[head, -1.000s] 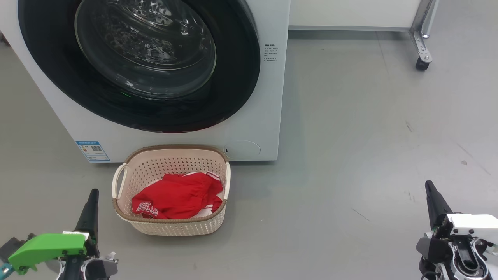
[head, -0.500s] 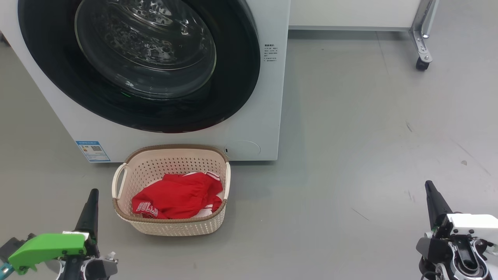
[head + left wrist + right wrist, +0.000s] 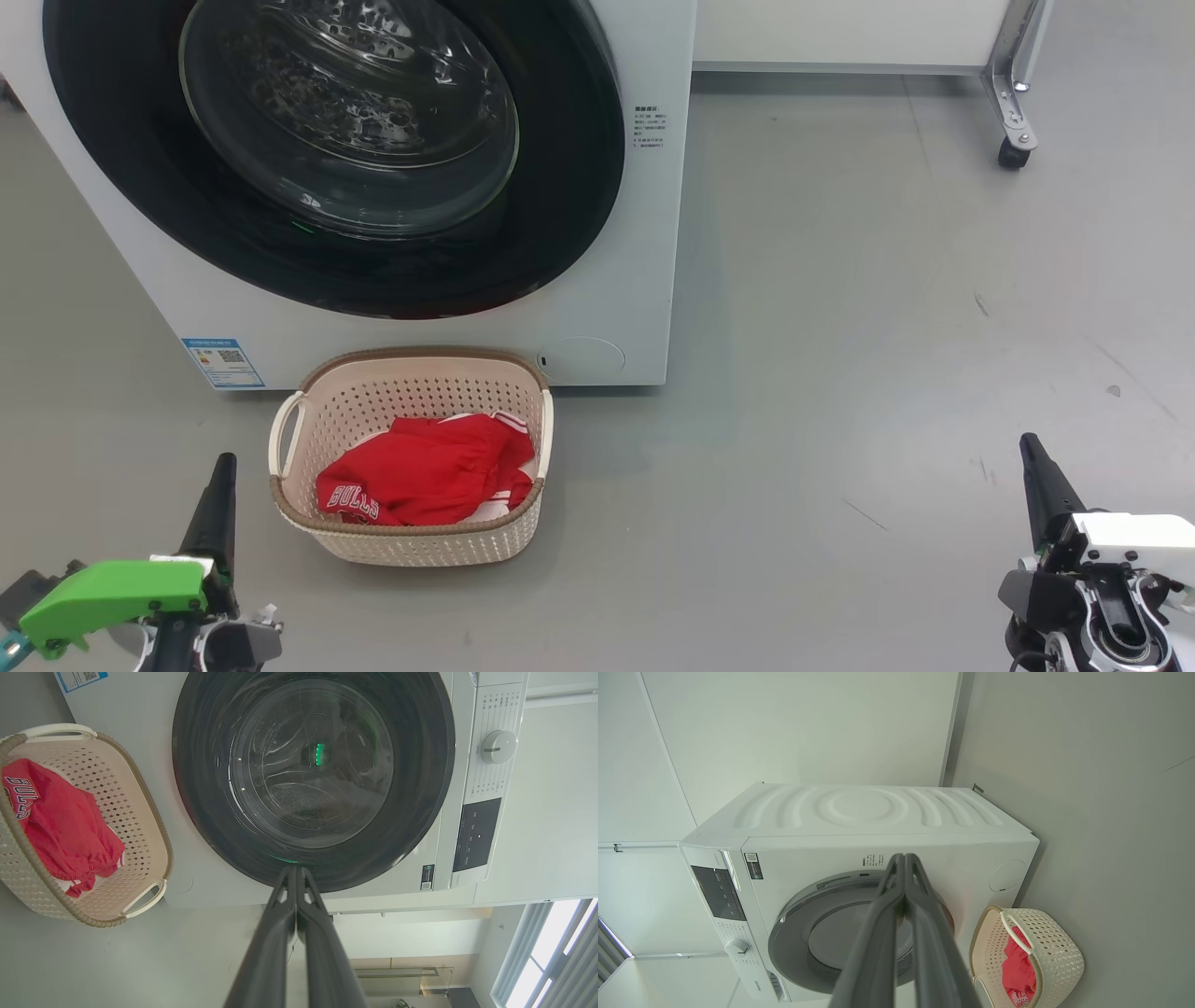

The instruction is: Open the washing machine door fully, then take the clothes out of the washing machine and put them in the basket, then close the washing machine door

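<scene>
With the washing machine door [image 3: 569,187] shut and clothes [image 3: 420,476] in the basket [image 3: 411,356], rest your empty, pinched-closed left gripper [image 3: 224,462] and right gripper [image 3: 1029,443] well clear.

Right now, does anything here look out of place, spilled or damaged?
Nothing stands out. The door is shut flat on the washer, the basket stands upright on the floor in front of it, and the clothes lie wholly inside it.
</scene>
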You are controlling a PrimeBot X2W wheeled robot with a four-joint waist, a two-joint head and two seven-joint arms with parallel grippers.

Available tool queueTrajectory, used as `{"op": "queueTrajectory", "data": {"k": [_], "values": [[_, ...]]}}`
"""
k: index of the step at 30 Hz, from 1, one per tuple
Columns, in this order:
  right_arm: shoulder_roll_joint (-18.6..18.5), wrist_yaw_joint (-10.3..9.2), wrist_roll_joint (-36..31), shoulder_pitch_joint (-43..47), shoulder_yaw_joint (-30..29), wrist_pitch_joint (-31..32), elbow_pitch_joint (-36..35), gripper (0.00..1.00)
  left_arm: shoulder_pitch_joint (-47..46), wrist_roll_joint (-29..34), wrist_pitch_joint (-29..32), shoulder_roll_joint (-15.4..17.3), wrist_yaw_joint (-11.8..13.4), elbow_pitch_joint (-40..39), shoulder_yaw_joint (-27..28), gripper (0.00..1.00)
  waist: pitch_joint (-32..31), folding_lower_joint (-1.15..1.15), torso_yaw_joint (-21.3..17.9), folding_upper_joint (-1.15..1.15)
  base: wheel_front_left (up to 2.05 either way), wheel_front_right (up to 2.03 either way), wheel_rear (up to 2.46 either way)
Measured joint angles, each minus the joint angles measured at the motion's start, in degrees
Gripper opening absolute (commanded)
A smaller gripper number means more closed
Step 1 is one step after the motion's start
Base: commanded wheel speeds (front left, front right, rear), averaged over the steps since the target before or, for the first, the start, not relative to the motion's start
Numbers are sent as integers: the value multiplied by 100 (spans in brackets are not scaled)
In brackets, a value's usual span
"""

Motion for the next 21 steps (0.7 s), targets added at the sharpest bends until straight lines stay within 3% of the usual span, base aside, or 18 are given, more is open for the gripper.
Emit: {"op": "queueTrajectory", "data": {"k": [21], "values": [[0, 0, 1, 0, 1, 0, 0, 0, 0, 0, 0, 0, 0, -1, 2, 0, 0, 0, 0, 0, 0, 0, 0]]}}
